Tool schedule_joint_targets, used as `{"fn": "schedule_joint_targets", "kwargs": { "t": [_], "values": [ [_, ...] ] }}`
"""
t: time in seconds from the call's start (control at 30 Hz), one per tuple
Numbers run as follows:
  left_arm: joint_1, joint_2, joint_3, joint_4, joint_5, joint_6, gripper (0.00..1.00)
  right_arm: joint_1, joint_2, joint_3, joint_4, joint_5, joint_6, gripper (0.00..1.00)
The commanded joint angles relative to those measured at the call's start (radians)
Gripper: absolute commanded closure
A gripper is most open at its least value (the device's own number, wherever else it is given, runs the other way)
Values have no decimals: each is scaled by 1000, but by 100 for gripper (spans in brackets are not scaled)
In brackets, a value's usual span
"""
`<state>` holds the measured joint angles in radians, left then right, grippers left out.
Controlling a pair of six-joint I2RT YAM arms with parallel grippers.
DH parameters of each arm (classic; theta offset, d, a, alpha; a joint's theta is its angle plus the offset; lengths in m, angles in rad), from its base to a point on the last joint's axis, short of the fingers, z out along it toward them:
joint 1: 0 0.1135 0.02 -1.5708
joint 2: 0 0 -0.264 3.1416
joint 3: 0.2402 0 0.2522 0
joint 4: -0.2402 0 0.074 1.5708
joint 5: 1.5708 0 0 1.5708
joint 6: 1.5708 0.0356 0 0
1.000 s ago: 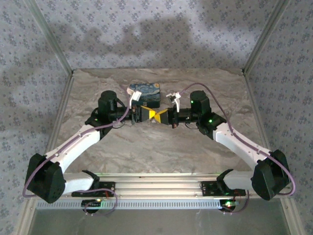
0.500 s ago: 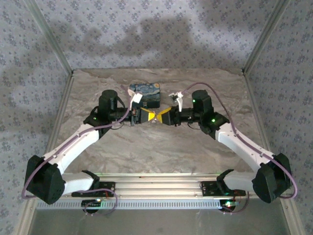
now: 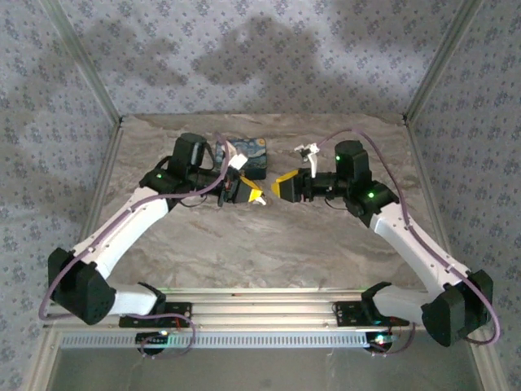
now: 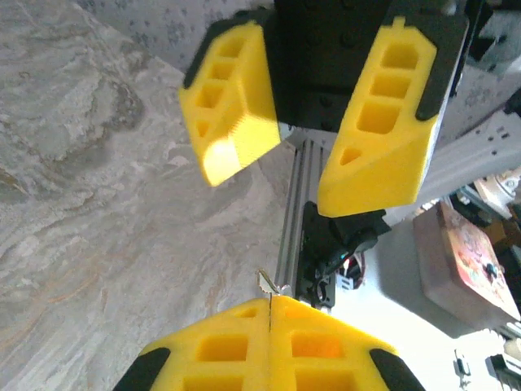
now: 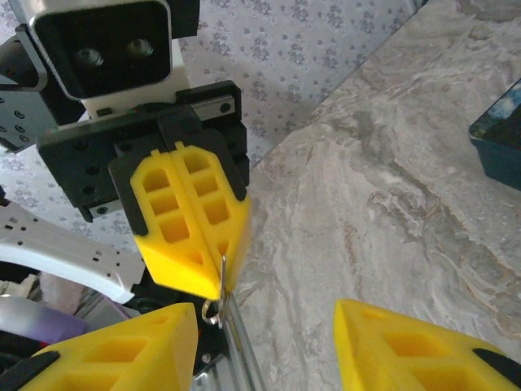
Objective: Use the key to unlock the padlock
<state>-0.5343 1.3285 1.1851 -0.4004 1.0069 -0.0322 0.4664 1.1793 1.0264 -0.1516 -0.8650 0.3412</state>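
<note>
The blue starry-print box lies on the table at the back, just behind the two grippers; its corner shows at the right edge of the right wrist view. My left gripper is shut on the key, a thin metallic piece poking out between its yellow fingertips. The right wrist view shows that key hanging from the shut left fingers. My right gripper faces the left one across a small gap, open and empty, with its fingers spread wide.
The marbled table is walled by patterned panels at the back and sides. The metal rail with the arm bases runs along the near edge. Bare table lies in front of the grippers.
The two grippers were tip to tip. The right one has let go, opened and drawn back to the right, while the left keeps the key and has turned slightly.
</note>
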Motion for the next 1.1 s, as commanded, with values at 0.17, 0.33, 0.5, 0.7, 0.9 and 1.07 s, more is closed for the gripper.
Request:
{"fn": "schedule_joint_targets", "kwargs": {
  "t": [0.17,0.33,0.5,0.7,0.9,1.07],
  "values": [
    [-38,35,85,-163,1,161,100,37,61,53,-49,-71,19,51],
    [-53,49,101,-194,-25,185,100,47,73,63,-47,-63,25,53],
    [-55,47,104,-206,-40,199,100,60,88,70,-58,-68,24,58],
    [-56,41,110,-223,-57,215,100,71,102,80,-73,-75,19,60],
    [-55,37,116,-236,-69,225,100,84,127,99,-94,-93,9,64],
    [-55,35,117,-237,-79,230,100,90,147,108,-109,-114,5,89]
  ]
}}
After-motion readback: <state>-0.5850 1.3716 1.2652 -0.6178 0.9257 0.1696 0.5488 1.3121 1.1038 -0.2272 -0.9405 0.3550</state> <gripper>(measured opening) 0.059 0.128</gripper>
